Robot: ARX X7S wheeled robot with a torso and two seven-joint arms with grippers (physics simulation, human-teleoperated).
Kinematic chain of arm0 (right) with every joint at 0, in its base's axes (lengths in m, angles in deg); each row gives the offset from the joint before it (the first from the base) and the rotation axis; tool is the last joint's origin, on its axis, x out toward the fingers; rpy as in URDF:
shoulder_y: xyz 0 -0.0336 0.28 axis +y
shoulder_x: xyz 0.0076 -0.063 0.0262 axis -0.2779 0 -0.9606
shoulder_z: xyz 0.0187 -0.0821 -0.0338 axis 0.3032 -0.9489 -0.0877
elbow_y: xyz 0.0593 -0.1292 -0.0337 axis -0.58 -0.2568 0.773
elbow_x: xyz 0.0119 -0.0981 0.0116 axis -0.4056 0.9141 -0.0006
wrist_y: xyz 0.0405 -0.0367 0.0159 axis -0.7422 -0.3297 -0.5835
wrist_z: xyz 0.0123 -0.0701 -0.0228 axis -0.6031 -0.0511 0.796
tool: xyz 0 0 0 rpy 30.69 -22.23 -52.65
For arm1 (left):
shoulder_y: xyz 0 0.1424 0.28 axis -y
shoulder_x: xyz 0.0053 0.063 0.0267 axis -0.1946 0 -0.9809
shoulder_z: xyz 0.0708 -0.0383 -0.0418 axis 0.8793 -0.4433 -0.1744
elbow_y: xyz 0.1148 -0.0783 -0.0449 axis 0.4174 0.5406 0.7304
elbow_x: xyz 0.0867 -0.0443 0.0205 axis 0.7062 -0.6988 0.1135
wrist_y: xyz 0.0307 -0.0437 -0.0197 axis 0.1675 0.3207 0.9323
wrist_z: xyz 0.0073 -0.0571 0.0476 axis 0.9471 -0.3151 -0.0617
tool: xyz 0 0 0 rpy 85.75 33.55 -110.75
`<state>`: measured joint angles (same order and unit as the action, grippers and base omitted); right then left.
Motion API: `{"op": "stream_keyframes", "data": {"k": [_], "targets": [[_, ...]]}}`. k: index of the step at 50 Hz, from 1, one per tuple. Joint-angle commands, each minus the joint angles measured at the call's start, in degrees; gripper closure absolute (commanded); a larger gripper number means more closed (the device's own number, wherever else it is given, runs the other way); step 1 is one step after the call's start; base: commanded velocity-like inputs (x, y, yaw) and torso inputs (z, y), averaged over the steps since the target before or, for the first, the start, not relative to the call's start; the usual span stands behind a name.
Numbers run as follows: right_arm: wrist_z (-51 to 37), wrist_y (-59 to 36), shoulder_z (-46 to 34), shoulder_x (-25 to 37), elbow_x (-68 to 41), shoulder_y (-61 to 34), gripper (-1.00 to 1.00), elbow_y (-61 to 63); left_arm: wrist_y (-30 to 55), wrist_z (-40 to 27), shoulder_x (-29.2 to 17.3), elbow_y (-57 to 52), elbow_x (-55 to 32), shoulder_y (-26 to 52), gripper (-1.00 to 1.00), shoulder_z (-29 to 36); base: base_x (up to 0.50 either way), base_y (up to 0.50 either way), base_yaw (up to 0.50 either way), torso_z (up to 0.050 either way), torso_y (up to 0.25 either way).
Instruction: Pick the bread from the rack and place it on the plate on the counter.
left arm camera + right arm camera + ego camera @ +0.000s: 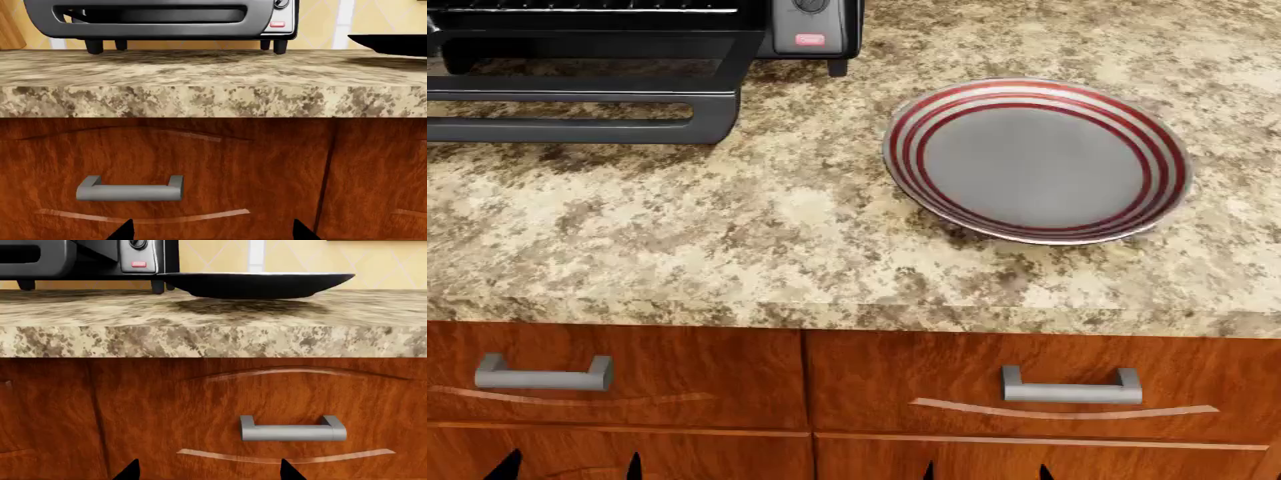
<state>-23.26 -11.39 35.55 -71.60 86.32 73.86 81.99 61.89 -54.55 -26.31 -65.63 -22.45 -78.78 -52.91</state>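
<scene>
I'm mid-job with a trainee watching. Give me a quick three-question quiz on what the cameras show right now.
1. True or false: the plate already has the bread on it.
2. The toaster oven door is: A) shut upright, B) folded down open over the counter, C) missing.
3. Fill in: the left gripper and right gripper are both low, below the counter edge, in front of the wooden ____.

Key: 1 false, the plate is bare and no bread shows in any view. 2 B. 3 drawers.
</scene>
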Motion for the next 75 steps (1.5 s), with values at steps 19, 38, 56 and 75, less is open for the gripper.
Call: {"op": "stream_keyframes", "data": {"k": [19, 38, 56, 75], "targets": [[-5.5, 0.5, -5.3, 3.8, 0.3, 0.4, -1.0, 0.6, -1.9, -7.9, -6.1, 0.0, -1.6, -0.1, -1.0, 7.6, 0.0, 0.0, 0.0, 0.0, 0.0], [-6.6, -12.2, -5.3, 7.2, -1.5, 3.4, -1.0, 19.4, 9.0, -7.2, -11.3, -24.3, -3.1, -7.0, -1.0, 7.8, 0.0, 0.0, 0.0, 0.037, 0.05], [-5.5, -32.1, -4.4, 12.9, -1.2, 0.6, -1.0, 40.3, 35.9, -7.1, -16.3, -50.0, -4.7, -2.0, -1.0, 4.7, 0.0, 0.0, 0.0, 0.048, 0.065], [-5.4, -40.6, -5.2, 14.3, -1.5, -2.6, -1.0, 48.0, 47.1, -7.8, -18.7, -59.9, -7.1, 3.2, -1.0, 4.1, 0.0, 0.32, 0.0, 0.048, 0.065]]}}
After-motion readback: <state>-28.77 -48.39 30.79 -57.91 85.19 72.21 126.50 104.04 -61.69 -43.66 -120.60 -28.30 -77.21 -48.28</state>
